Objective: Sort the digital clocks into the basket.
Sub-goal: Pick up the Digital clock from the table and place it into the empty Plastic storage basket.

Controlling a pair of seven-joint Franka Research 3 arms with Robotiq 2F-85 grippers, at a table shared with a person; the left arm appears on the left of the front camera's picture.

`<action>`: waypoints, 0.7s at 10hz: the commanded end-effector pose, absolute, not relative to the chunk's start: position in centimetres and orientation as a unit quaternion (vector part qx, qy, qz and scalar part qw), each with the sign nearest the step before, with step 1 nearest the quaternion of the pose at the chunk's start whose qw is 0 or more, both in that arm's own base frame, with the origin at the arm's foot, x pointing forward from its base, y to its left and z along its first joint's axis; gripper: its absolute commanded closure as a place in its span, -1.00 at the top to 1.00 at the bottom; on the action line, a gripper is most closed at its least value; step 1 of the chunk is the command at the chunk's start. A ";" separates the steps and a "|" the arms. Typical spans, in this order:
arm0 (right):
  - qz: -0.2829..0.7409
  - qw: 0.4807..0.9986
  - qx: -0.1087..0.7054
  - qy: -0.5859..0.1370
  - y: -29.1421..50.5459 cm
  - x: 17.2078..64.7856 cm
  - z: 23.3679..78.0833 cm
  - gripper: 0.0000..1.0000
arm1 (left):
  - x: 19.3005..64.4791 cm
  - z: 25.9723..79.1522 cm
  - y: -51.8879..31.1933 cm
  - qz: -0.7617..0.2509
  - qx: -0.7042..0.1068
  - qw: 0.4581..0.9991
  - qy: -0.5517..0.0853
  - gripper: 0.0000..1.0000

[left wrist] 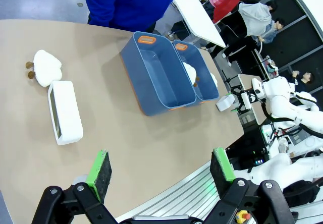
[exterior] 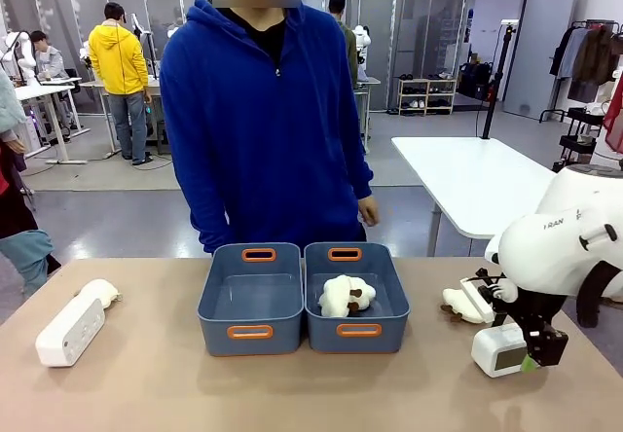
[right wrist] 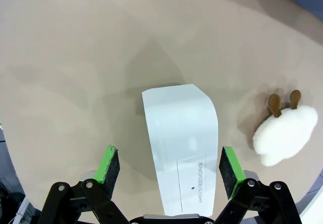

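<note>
Tabletop (exterior: 292, 393) tan, left basket (exterior: 219, 337) mid-table, workshop behind

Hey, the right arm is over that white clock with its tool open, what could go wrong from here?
1. The plush toy lies close beside the clock; the open right tool could brush or catch it while closing.
2. The clock's smooth, rounded shell might slip between the pads.
3. The two bins look alike: the clock likely belongs in the empty bin, not the other bin, which holds a second plush toy.
</note>
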State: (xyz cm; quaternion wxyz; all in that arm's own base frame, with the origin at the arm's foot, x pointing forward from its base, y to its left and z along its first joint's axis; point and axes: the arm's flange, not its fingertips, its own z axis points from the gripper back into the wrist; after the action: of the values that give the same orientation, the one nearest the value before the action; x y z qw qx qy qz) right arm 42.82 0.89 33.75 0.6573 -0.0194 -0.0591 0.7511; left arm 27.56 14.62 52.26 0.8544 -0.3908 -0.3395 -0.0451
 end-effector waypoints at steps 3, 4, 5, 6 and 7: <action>0.741 0.669 -0.021 -0.053 0.9 44.3 33.2 -0.19 | 27.5 52.3 14.6 -0.052 -0.398 0.849 -0.343 1.00; 0.739 0.672 -0.020 -0.049 0.9 44.3 33.0 -0.38 | 27.5 52.3 14.6 -0.052 -0.398 0.849 -0.343 1.00; 0.735 0.676 -0.021 -0.046 0.8 44.4 33.0 -1.00 | 27.5 52.3 14.6 -0.052 -0.398 0.849 -0.343 1.00; 0.733 0.678 -0.021 -0.045 0.6 44.5 33.0 -1.00 | 27.5 52.3 14.6 -0.052 -0.398 0.849 -0.343 1.00; 0.734 0.677 -0.017 -0.042 0.6 44.4 33.2 -1.00 | 27.5 52.3 14.6 -0.052 -0.398 0.849 -0.343 1.00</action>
State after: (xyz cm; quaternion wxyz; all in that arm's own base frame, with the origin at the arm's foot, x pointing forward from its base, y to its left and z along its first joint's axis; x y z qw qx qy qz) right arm 44.06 0.35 33.14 0.6670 -0.0176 -0.0506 0.7432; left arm 27.56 14.62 52.26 0.8544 -0.3909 -0.3394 -0.0451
